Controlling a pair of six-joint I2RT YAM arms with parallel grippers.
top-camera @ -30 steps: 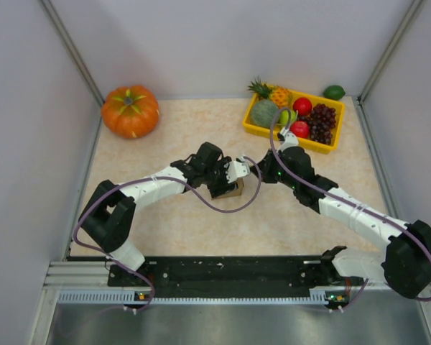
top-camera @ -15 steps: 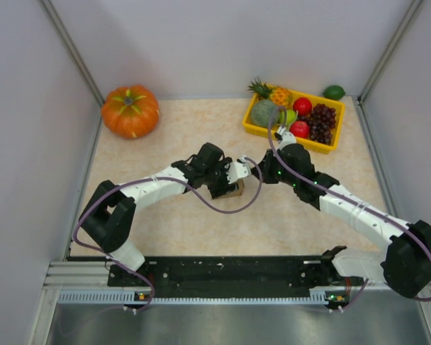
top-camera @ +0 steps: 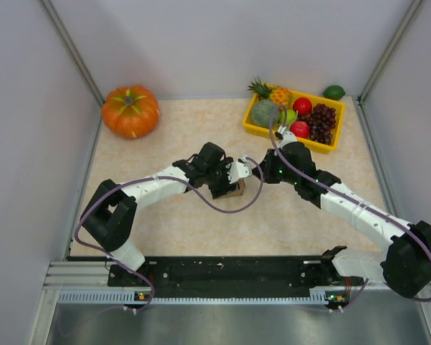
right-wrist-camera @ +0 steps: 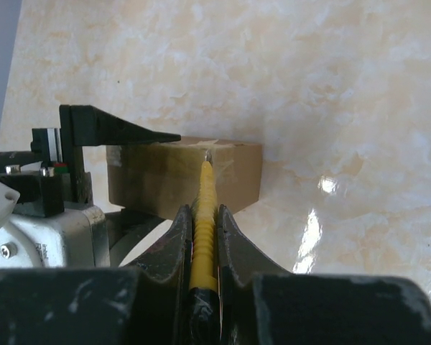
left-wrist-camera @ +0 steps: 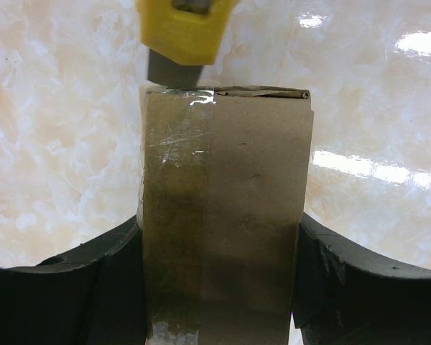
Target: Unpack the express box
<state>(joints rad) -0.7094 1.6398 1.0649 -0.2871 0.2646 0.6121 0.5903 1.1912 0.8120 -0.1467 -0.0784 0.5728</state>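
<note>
Left hand (left-wrist-camera: 219, 287) clamps express box (left-wrist-camera: 226, 215), which is mostly hidden beneath it from above. Right hand (right-wrist-camera: 201, 233) pinches yellow cutter (right-wrist-camera: 205, 190), tip at the tape ahead of its fingers. Positions barely changed from a second ago.

White arms (top-camera: 163, 185), black joints (top-camera: 112, 220), purple cables (top-camera: 232, 209).

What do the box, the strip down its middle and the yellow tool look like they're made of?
The express box: matte brown cardboard, with a raw cut edge showing at its end. The strip: probably clear glossy tape; it glints and wrinkles. The yellow tool: seemingly ribbed hard plastic; its grey tip may be metal, unclear.
</note>
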